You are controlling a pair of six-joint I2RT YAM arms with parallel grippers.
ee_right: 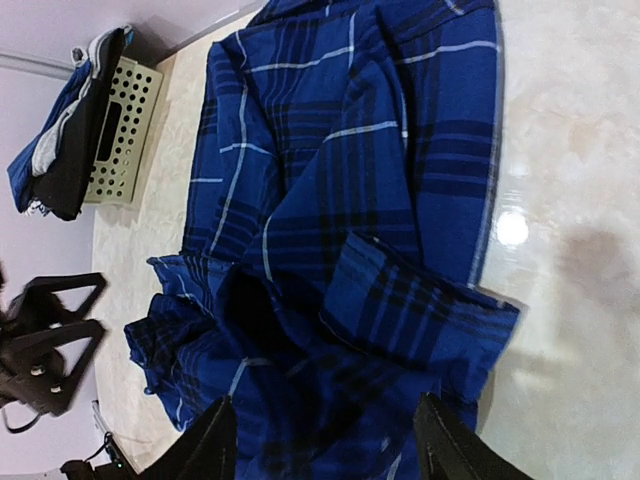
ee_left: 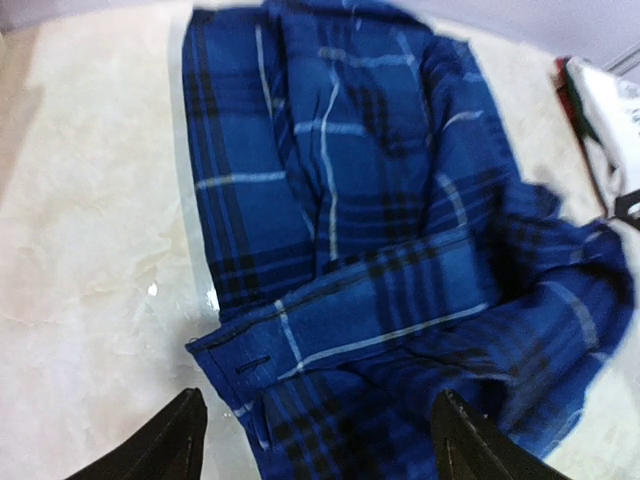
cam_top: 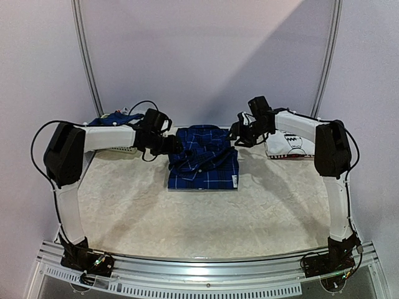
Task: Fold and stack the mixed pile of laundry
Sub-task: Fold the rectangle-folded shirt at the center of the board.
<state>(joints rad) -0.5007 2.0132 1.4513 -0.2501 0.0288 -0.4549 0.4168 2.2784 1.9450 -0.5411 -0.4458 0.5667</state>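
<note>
The pale marbled table stands before a lilac wall. At its far middle lies the blue-and-black plaid shirt, folded, with rumpled sleeves on top. To the left is a white basket with dark garments against it, and to the right a white printed piece. My left gripper and right gripper hang over the shirt, fingers spread, gripping nothing.

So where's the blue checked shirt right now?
In the overhead view, the blue checked shirt lies at the far middle of the table, between the left claw and right claw, with a white garment to its right.
</note>
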